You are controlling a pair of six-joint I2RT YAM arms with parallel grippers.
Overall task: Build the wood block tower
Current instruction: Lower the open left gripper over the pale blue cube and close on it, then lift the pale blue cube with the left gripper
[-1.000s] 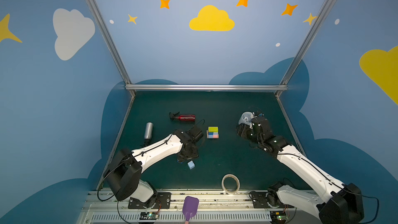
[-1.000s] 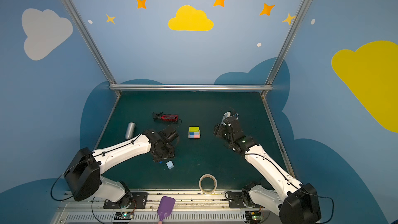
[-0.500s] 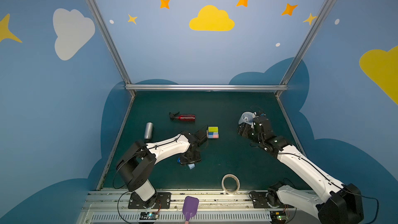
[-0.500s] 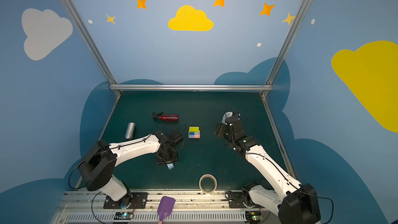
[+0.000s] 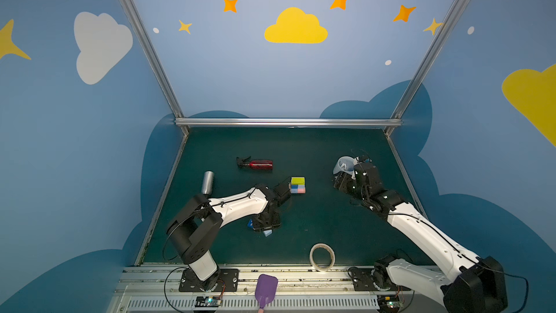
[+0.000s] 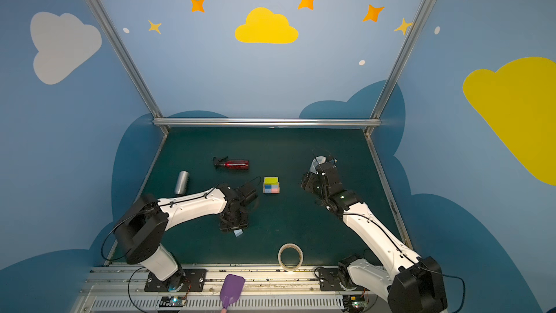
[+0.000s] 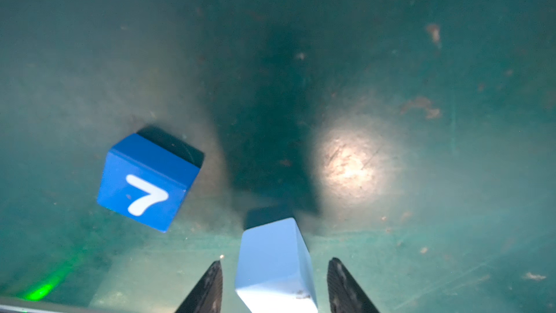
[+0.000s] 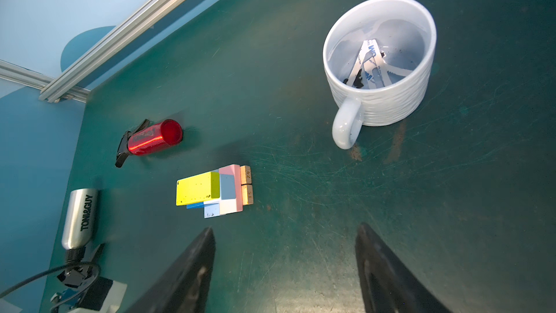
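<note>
L pincer (image 7: 276, 261) astride lt-blue cube (image 7: 275, 269), "7" (image 7: 146, 194) wrist-only

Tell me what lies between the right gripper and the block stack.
Nothing. Only bare green mat separates the right gripper from the block stack, as the right wrist view shows.

We see blue walls (image 5: 240, 86) on three sides, painted with a yellow cloud (image 5: 296, 27), white clouds (image 5: 100, 45), orange stars (image 5: 340, 0) and, low down, darker blue cloud shapes (image 5: 376, 101). Silver metal bars (image 5: 287, 122) mark the corners and the back edge. The table (image 5: 316, 146) is dark green and scratched, and a bright spot of light (image 7: 350, 161) lies on it. A slotted metal rail (image 5: 301, 302) runs along the front.
</note>
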